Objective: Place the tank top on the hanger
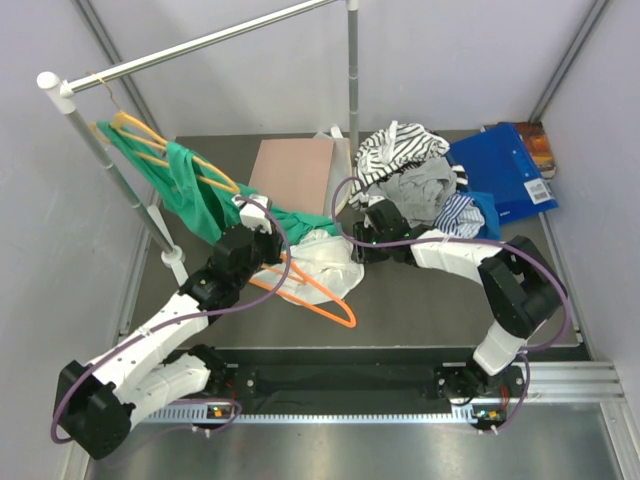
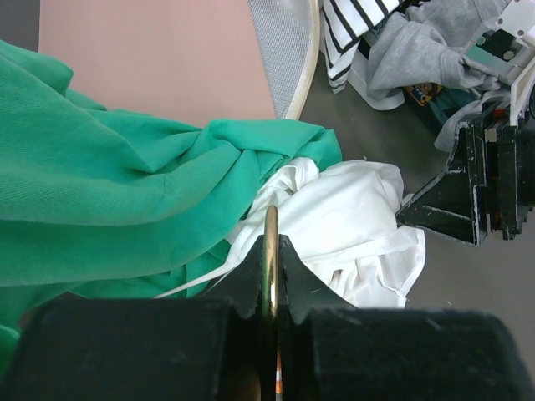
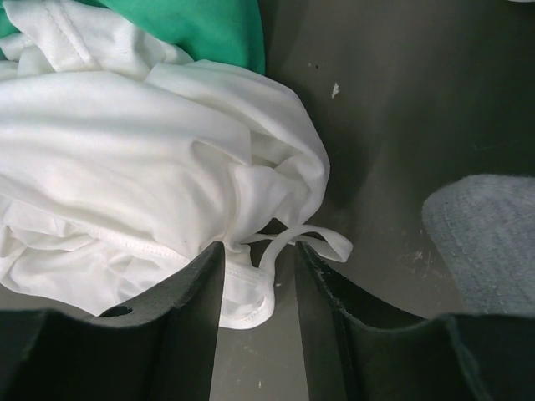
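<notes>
Our right pincer stands part-spread. Its two dark fingers sit either side of the hem and a narrow strap loop of the thin white sleeveless tank top, and nothing is pinched yet. The rest of that top lies crumpled on the dark table, ahead and to the left of the fingers.

To do this step well, we judge we should close on strap and seam together. The fingers should go low enough to catch cloth without scraping the table. We should take one layer, not a bunch, so the neck opening stays findable.

Just beyond the top, a green garment meets its far edge and could drag along on a lift. To the right of the fingers lies a grey garment, apart from the top.

Our left pincer is pressed together on the bright orange thin plastic hanger, with the top just ahead of it. Farther off are a black-and-white striped shirt, a blue folder, and a paler hanger on the metal rail.
</notes>
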You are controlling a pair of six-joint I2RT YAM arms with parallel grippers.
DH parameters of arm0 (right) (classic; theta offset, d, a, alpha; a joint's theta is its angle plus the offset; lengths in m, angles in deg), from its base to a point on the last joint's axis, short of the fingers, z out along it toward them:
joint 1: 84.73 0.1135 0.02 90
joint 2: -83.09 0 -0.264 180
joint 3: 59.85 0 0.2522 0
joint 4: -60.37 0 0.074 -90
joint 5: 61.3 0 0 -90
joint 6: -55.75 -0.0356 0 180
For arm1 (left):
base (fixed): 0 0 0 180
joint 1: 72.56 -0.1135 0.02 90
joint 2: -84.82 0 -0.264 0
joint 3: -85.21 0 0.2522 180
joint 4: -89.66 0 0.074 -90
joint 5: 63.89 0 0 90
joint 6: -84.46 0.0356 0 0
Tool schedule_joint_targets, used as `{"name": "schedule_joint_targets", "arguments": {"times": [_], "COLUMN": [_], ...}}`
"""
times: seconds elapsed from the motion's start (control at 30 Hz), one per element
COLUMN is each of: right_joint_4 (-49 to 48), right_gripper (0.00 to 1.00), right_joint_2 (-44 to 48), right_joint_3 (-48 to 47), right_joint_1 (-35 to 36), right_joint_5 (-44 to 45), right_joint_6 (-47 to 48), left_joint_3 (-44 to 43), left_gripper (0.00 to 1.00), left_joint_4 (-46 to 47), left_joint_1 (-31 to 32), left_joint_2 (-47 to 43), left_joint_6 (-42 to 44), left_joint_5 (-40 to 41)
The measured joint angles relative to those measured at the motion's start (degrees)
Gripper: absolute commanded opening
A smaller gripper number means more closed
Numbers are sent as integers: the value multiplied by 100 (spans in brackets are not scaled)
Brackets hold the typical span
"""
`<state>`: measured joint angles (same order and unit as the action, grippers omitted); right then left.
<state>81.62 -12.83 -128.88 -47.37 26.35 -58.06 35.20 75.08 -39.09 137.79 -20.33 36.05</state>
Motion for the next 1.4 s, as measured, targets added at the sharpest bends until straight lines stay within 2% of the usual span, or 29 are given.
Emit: {"name": "schedule_joint_targets", "arguments": {"times": [0.23, 0.37, 0.53, 0.7, 0.87, 0.9, 1.0, 1.03, 1.13, 1.27, 1.4], "right_joint_4": [-31, -76, -37, 435, 1292, 1451, 1893, 1969, 2020, 1843, 1611], "right_gripper": [35, 16, 0, 0, 1, 2, 26, 41, 65, 70, 67], "right_joint_2": [-55, -203, -238, 243, 1611, 1884, 2555, 2704, 3034, 3193, 2957], "right_joint_3": [9, 9, 24, 96, 79, 48, -146, -192, -212, 2, 332], "right_joint_1": [-17, -37, -39, -37, 96, 155, 385, 466, 608, 520, 269], "right_joint_5": [9, -79, -81, 129, 800, 927, 1283, 1360, 1375, 1250, 942], "right_joint_6": [-52, -98, -157, -131, -74, -70, -79, -94, -125, -118, -26], "left_joint_3": [0, 2, 0, -50, -264, -319, -492, -527, -575, -575, -575], "left_gripper": [0, 0, 0, 0, 0, 0, 0, 0, 0, 0, 0], "left_joint_4": [-52, -52, -50, -48, -44, -44, -11, 13, 31, 2, -35], "left_joint_1": [0, 0, 0, 0, 0, 0, 0, 0, -2, -7, -7], "left_joint_2": [2, 2, 15, 249, 450, 470, 518, 529, 549, 553, 551], "left_joint_6": [2, 7, 31, 57, 162, 175, 243, 262, 297, 295, 289], "left_joint_5": [0, 0, 13, 118, 315, 352, 590, 693, 1010, 1263, 1357]}}
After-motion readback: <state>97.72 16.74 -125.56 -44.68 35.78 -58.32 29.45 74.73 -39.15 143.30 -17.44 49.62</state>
